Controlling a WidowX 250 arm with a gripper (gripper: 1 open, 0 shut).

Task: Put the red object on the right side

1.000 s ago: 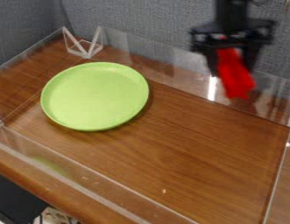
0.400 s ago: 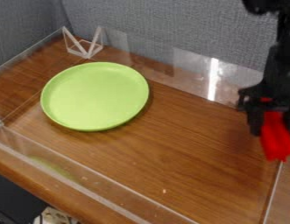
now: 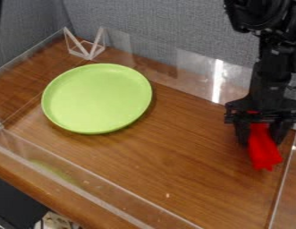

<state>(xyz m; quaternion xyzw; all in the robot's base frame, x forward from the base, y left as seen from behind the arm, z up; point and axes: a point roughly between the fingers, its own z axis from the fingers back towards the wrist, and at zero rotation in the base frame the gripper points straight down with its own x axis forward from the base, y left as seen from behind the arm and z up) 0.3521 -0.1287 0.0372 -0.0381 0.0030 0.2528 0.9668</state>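
Close by the table's (image 3: 174, 152) right edge, the gripper (image 3: 260, 136) clenches the red object (image 3: 264, 152), hanging lengthwise downward, open wood leftward.

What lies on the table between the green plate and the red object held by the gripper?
Only bare wooden tabletop separates the green plate from the red object, in the camera view.

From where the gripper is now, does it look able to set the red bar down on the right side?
Probably yes. The gripper holds the red bar low over bare wood, with the green plate far left. Only the clear wall sits close.
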